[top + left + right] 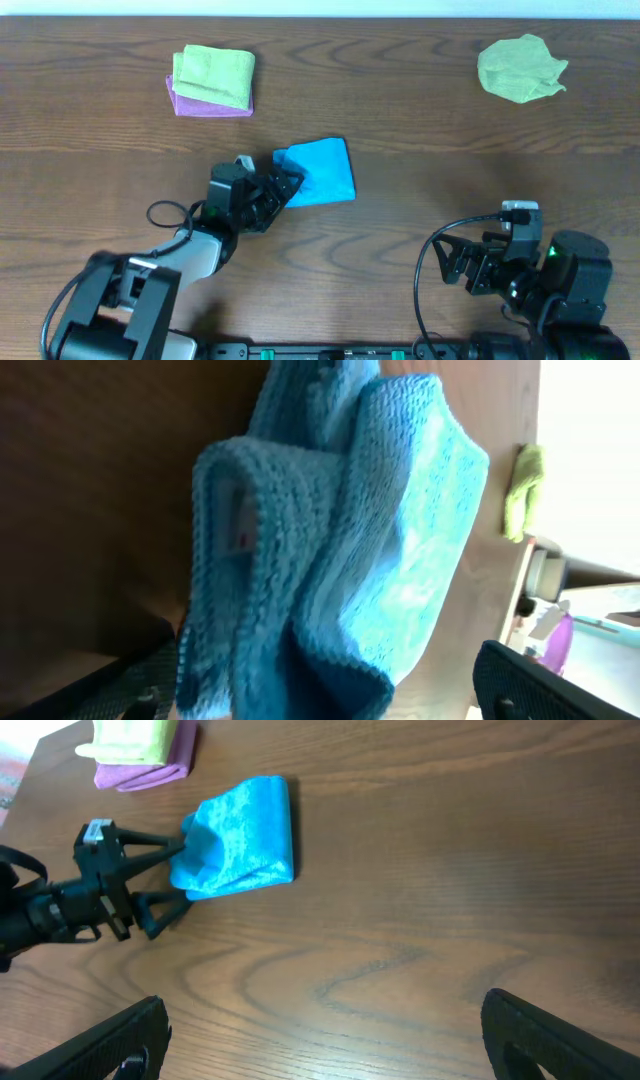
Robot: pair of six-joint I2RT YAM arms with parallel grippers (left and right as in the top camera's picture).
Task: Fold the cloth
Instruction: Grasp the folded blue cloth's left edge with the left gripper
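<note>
I see the blue cloth (320, 172) lying partly folded mid-table; my left gripper (285, 188) sits at its near-left corner, fingers (150, 682) spread wide with bunched fabric between them, not clamped; my right gripper (457, 265) hovers near right, well apart, jaws spread and empty; a crumpled green cloth (520, 68) lies far right.

blue cloth (322, 172) | folded, roughly rectangular, left end bunched | lying mid wooden table (400, 250)
</note>
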